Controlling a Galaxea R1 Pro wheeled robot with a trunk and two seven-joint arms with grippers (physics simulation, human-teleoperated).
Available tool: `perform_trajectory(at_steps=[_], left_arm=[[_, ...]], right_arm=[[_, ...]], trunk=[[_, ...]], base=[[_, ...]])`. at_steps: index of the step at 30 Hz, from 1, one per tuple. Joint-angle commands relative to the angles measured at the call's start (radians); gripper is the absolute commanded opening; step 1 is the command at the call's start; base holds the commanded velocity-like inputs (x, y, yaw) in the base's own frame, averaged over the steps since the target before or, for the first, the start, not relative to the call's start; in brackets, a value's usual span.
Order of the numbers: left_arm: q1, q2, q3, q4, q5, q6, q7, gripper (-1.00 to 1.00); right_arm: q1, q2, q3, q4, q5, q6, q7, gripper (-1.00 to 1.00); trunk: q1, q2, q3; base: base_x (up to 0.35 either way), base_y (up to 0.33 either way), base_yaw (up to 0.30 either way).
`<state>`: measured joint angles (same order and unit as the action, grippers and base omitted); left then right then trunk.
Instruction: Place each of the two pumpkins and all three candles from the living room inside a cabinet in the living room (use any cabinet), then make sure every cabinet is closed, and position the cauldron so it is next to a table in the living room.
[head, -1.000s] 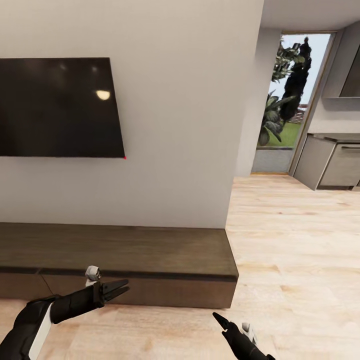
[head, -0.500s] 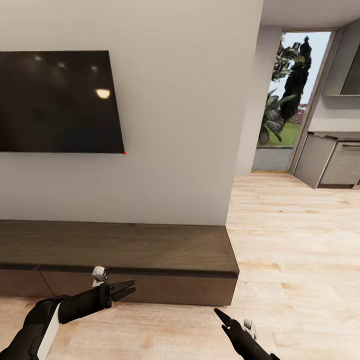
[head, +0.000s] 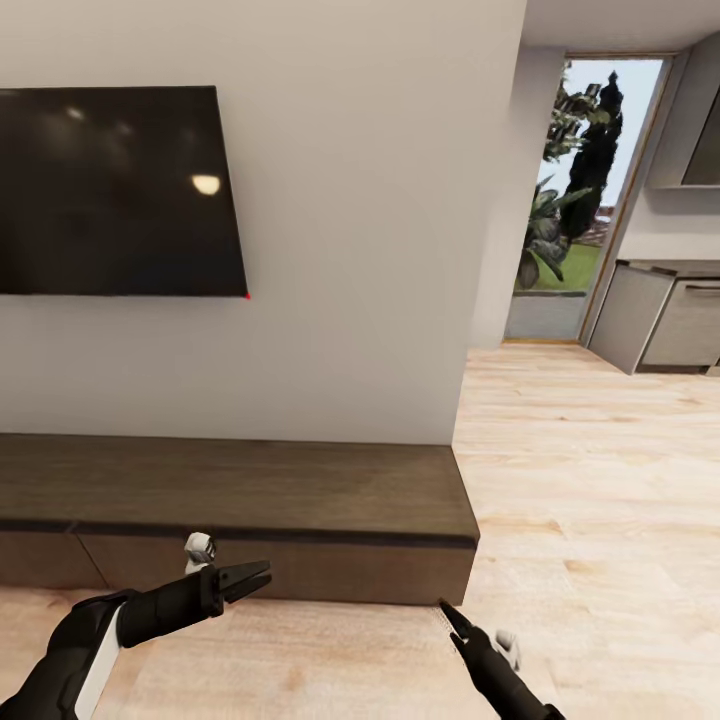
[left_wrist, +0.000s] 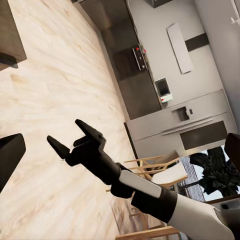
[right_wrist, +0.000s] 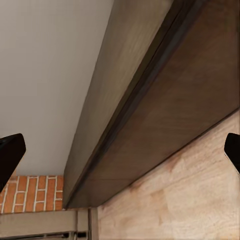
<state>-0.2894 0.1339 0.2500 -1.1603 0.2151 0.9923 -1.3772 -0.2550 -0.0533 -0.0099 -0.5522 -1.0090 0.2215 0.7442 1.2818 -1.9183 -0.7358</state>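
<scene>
The cabinet (head: 250, 500) in front of me is dark brown wood with a matt, faintly grained top. The floor (head: 590, 480) is pale wood planking with a soft sheen. The wall (head: 360, 250) is smooth and matt, the TV screen (head: 110, 190) glossy black. My left gripper (head: 240, 580) looks like matt black plastic.

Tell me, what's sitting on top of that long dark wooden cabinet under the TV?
Nothing that shows: the cabinet has a bare flat top up to the wall, with the TV hanging above it. Its left end runs out of the picture. Its fronts look shut, so the inside stays hidden.
</scene>
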Motion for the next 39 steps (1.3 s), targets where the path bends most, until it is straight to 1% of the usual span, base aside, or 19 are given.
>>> perform_trajectory(at_steps=[1,2,3,4,5,7,8,10,12,15,21,26,27,29,34,36,37,38,39], left_arm=[[-0.001,0.000,0.000,0.000,0.002,0.010,-0.002,1.00],[-0.001,0.000,0.000,0.000,0.002,0.010,-0.002,1.00],[-0.001,0.000,0.000,0.000,0.002,0.010,-0.002,1.00],[-0.001,0.000,0.000,0.000,0.002,0.010,-0.002,1.00],[-0.001,0.001,0.000,0.000,0.002,0.010,-0.002,1.00],[-0.001,0.001,0.000,0.000,0.003,0.010,-0.002,1.00],[-0.001,0.001,0.000,0.000,0.003,0.010,-0.002,1.00],[-0.001,0.000,0.000,0.001,0.002,0.010,-0.002,1.00],[-0.001,0.000,0.000,0.000,0.002,0.010,-0.002,1.00],[-0.001,-0.001,0.001,0.001,0.001,0.010,-0.002,1.00],[-0.001,-0.002,0.001,0.000,0.001,0.010,-0.003,1.00],[-0.001,-0.002,-0.001,-0.001,0.001,0.010,-0.005,1.00],[-0.001,-0.002,-0.001,-0.001,0.001,0.010,-0.005,1.00],[-0.001,-0.002,-0.002,-0.004,0.000,0.011,-0.005,1.00],[0.000,-0.001,-0.004,-0.030,0.002,0.011,-0.006,1.00],[0.001,-0.001,-0.005,-0.035,0.015,0.011,-0.010,1.00],[0.001,0.000,-0.008,-0.039,0.037,0.011,-0.018,1.00],[0.001,0.000,-0.010,-0.040,0.047,0.011,-0.020,1.00],[0.001,0.000,-0.017,-0.044,0.075,0.010,-0.024,1.00]], right_arm=[[-0.001,-0.001,-0.001,0.000,-0.038,0.005,0.004,1.00],[-0.001,-0.001,-0.001,0.000,-0.077,0.003,0.006,1.00],[-0.001,-0.002,0.000,0.000,-0.097,0.002,0.008,1.00],[0.000,-0.005,0.001,-0.001,-0.133,0.001,0.012,1.00],[0.000,-0.009,0.003,-0.004,-0.158,0.002,0.014,1.00],[-0.001,-0.018,0.005,-0.008,-0.186,0.011,0.015,1.00],[-0.001,-0.021,0.004,-0.008,-0.192,0.017,0.016,1.00],[-0.001,-0.037,0.002,-0.007,-0.207,0.043,0.018,1.00],[-0.001,-0.045,0.001,-0.004,-0.214,0.066,0.037,1.00],[-0.001,-0.049,0.001,-0.001,-0.218,0.079,0.063,1.00],[-0.001,-0.051,0.001,-0.001,-0.219,0.086,0.081,1.00],[-0.001,-0.054,0.002,-0.006,-0.208,0.088,0.155,1.00],[-0.001,-0.055,0.002,-0.006,-0.207,0.089,0.162,1.00],[-0.001,-0.058,0.002,-0.005,-0.206,0.099,0.177,1.00],[0.000,-0.062,0.002,-0.003,-0.206,0.113,0.184,1.00],[0.000,-0.063,0.002,-0.002,-0.206,0.113,0.182,1.00],[0.000,-0.063,0.002,-0.003,-0.206,0.111,0.181,1.00],[0.000,-0.063,0.002,-0.002,-0.206,0.110,0.181,1.00],[0.000,-0.063,0.002,-0.003,-0.206,0.108,0.181,1.00]], trunk=[[0.004,-0.008,-0.004],[0.008,-0.015,-0.007],[0.011,-0.022,-0.010],[0.015,-0.029,-0.014],[0.019,-0.036,-0.017],[0.027,-0.050,-0.023],[0.031,-0.057,-0.026],[0.038,-0.071,-0.032],[0.046,-0.085,-0.039],[0.057,-0.106,-0.048],[0.080,-0.148,-0.067],[0.100,-0.183,-0.083],[0.103,-0.190,-0.086],[0.103,-0.190,-0.086],[0.103,-0.190,-0.086],[0.103,-0.190,-0.086],[0.103,-0.190,-0.086],[0.103,-0.190,-0.086],[0.103,-0.190,-0.086]], base=[[0.000,0.000,0.000],[0.000,0.000,0.000],[0.000,0.000,0.000],[0.000,0.000,0.000],[0.000,0.000,0.000],[0.000,0.000,0.000],[0.000,0.000,0.000],[0.000,0.000,0.000],[0.000,0.000,0.000],[0.000,0.000,0.000],[0.000,0.000,0.000],[0.000,0.000,0.000],[0.000,0.000,0.000],[0.000,0.000,0.000],[0.000,0.000,0.000],[0.070,0.000,0.000],[0.043,0.000,0.000],[0.034,0.000,0.000],[0.017,0.000,0.000]])
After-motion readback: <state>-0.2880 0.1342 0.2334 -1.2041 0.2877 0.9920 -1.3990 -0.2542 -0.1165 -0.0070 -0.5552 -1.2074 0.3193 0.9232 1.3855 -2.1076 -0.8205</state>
